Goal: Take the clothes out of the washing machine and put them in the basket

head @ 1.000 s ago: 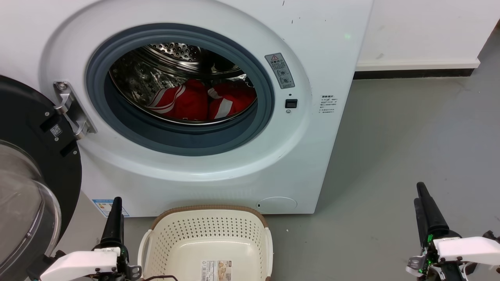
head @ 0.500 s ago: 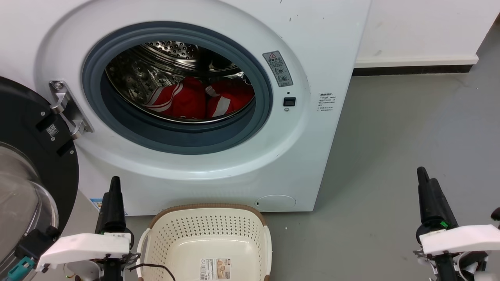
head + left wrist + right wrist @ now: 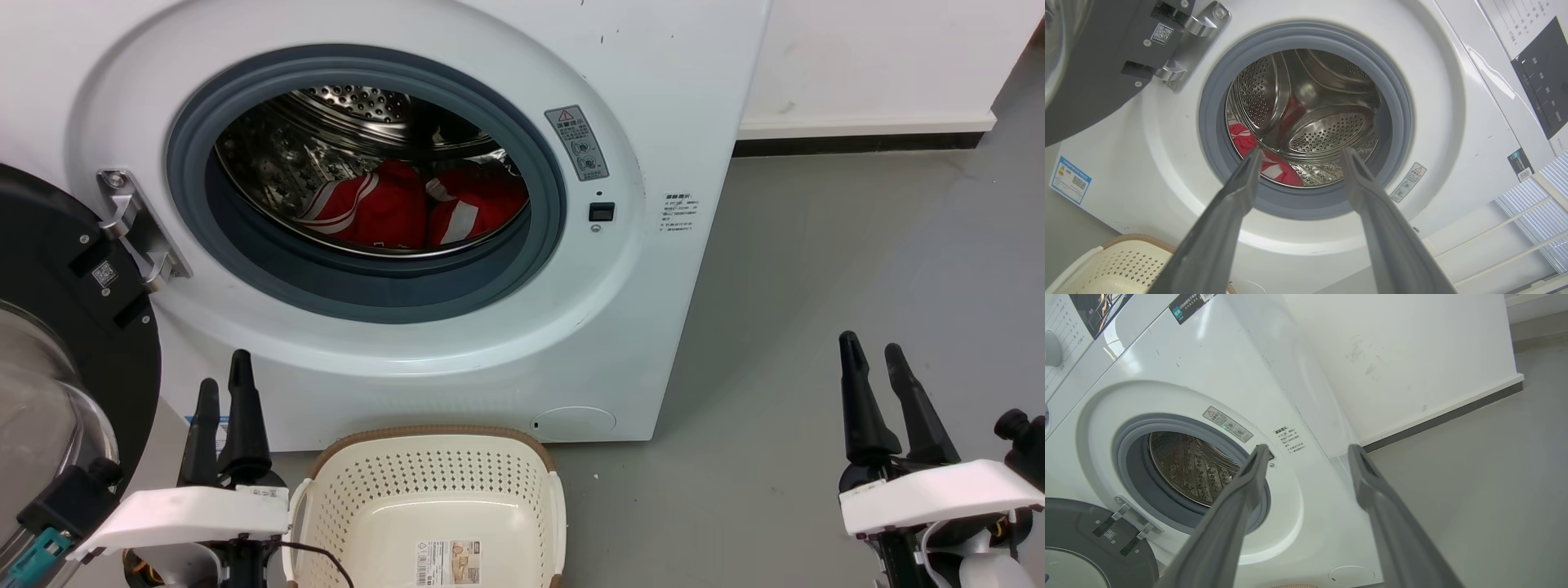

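The left gripper [image 3: 222, 371] has its two fingers a little apart and holds nothing. The right gripper [image 3: 869, 345] is open too (also with nothing in it). The basket [image 3: 437, 430] sits on the floor [image 3: 816, 286] between them. The red clothes [image 3: 404, 212] lie inside the washing machine [image 3: 653, 122], whose door [image 3: 57, 269] hangs open.

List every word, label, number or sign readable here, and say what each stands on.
Nothing reads clearly enough to quote.
Grey sticker on the washing machine: red warning triangle; print too small.
Black print block on the machine's front: too small.
QR code sticker on the door: no words.
Blue label low on the machine: blurred.
Label inside the basket: too small.
Control panel print: too small.
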Motion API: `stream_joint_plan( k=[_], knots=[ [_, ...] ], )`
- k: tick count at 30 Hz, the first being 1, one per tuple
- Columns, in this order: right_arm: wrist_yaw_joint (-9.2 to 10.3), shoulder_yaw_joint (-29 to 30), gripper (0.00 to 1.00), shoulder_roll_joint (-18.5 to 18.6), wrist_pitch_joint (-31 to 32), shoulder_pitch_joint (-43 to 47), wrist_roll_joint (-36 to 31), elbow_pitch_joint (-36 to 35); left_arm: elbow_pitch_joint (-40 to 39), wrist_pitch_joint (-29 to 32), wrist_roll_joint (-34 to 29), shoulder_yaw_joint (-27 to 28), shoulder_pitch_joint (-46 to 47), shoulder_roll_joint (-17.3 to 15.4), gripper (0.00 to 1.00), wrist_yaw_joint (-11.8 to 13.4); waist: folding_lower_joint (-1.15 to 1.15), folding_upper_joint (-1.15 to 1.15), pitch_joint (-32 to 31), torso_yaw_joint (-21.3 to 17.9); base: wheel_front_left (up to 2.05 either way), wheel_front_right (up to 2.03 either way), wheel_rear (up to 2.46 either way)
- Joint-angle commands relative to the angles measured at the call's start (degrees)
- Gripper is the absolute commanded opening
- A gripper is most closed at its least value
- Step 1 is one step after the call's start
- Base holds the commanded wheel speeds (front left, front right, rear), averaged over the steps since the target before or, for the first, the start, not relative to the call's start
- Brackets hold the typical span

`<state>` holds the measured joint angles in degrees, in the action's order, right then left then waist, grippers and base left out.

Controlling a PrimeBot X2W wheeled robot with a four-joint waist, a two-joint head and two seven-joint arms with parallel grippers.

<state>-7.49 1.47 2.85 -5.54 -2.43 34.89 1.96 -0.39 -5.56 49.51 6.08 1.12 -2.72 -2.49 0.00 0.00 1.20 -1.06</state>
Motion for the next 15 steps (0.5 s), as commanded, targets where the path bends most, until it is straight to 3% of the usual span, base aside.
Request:
stream_joint_plan(
  k=[1, 6, 15],
  knots=[
    [0.0, -0.1, 1.0, 0.1, -0.7, -0.5, -3.1, -0.8, -2.0, -0.7, -3.0, -0.2, 0.1, -0.1, 1.0, 0.4, 0.0, 0.0, 0.0, 0.0, 0.0, 0.0, 0.0],
    [0.0, -0.7, 1.0, 0.1, -1.5, -0.5, -7.5, -1.3, -3.7, -1.5, -9.4, -3.0, -0.5, -0.1, 1.0, -0.7, 0.0, 0.0, 0.1, -0.1, 0.0, 0.0, 0.0],
    [0.0, -1.2, 1.0, 0.1, -2.9, -0.6, -13.7, -1.8, -5.4, -2.9, -16.7, -5.1, -1.2, -0.2, 1.0, 0.9, 0.0, 0.0, 0.4, -0.4, 0.0, 0.0, 0.0]
  ],
)
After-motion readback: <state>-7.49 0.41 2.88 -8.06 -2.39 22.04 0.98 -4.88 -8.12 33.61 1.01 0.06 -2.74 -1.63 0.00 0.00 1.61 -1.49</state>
